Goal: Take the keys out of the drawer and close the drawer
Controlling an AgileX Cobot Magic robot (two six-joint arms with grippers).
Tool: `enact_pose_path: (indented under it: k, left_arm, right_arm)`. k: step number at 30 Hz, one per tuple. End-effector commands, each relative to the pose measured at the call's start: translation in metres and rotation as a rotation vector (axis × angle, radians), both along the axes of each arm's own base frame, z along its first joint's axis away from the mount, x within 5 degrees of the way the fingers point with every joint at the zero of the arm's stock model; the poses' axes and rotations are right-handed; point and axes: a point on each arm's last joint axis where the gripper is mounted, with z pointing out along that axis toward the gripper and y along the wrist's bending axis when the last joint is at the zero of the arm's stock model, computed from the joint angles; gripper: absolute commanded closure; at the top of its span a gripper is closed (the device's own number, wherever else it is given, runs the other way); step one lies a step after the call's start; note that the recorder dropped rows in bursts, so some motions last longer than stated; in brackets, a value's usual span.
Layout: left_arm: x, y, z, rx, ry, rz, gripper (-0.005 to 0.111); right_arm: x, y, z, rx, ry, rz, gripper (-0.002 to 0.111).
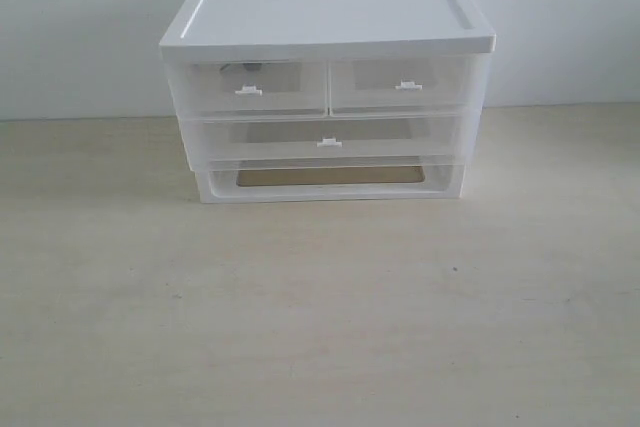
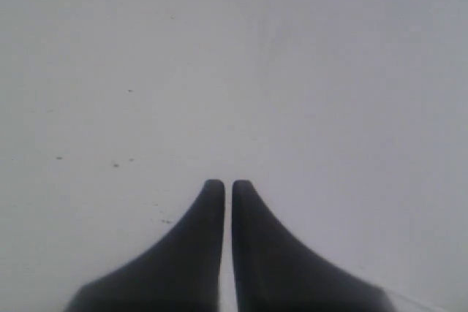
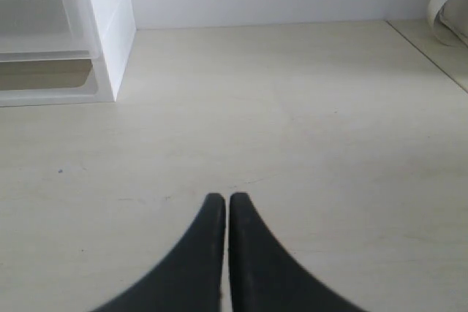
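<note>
The drawer point(image 1: 285, 89), the left half-width translucent one under the white top, is pushed in, its small white tab handle point(image 1: 248, 91) facing front. A faint dark smudge point(image 1: 246, 67) shows through its front; I cannot tell whether it is the keys. My left gripper point(image 2: 228, 184) is shut with nothing between its dark fingers, over a plain pale surface. Over the bare table my right gripper point(image 3: 225, 196) is also shut and holds nothing, well away from the unit's side point(image 3: 110, 27). Neither gripper appears in the exterior view.
The white-topped unit point(image 1: 330, 7) stands at the back of the pale wooden table point(image 1: 320, 327), against a white wall. Its right half-width drawer point(image 1: 400, 82) and full-width drawer point(image 1: 325, 137) are pushed in. A white curved object point(image 3: 446, 1) lies beyond the table's edge.
</note>
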Motion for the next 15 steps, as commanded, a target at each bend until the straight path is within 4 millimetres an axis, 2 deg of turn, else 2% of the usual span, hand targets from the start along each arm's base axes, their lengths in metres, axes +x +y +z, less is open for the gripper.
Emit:
enact_pose_path:
  k: [1, 5, 8, 12, 15]
  left_arm:
    - [0.025, -0.016, 0.034, 0.124, 0.076, -0.120, 0.102]
    - [0.060, -0.032, 0.052, 0.349, 0.094, -0.217, 0.102]
    - [0.092, -0.041, 0.060, 0.431, 0.107, -0.285, 0.102]
    - [0.146, -0.046, 0.058, 0.524, 0.167, -0.299, 0.102]
    - [0.180, -0.058, 0.052, 0.621, 0.237, -0.325, 0.100]
  right_arm:
    - [0.000, 0.000, 0.001, -0.001, -0.010, -0.002, 0.108]
    - [0.000, 0.000, 0.001, -0.001, -0.010, -0.002, 0.108]
    - [0.000, 0.000, 0.001, -0.001, -0.010, -0.002, 0.108]
    - [0.000, 0.000, 0.001, -0.001, -0.010, -0.002, 0.108]
    - [0.000, 0.000, 0.001, -0.001, -0.010, -0.002, 0.108]
